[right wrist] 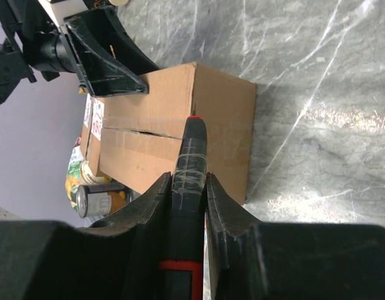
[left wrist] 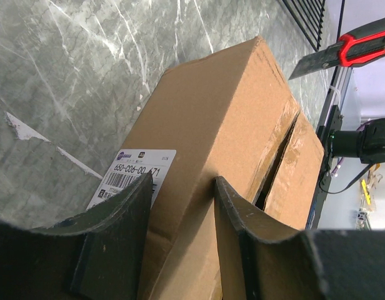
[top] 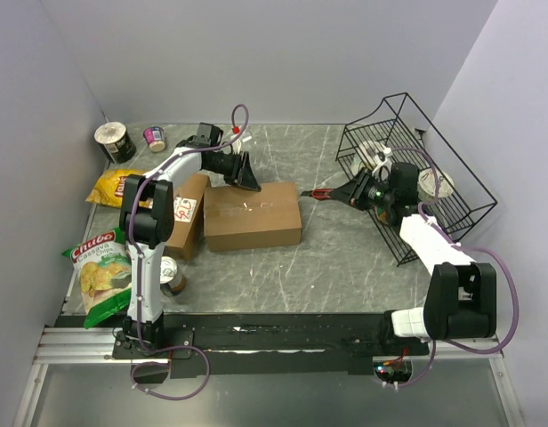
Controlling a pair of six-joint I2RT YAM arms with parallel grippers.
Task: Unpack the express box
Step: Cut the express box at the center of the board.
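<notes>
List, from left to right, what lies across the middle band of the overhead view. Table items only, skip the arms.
yellow snack bag → cardboard box → red-handled utility knife → black wire basket

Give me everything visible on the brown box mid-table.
Plain brown cardboard box, rectangular, lying flat on the table. Top flaps closed, but the taped centre seam shows a dark gap along part of it. A white barcode label sits on its far side. The left hand straddles its top far edge; grip unclear. The cutter in the right hand points at its right end, contact unclear. A second carton stands beside its left end.
</notes>
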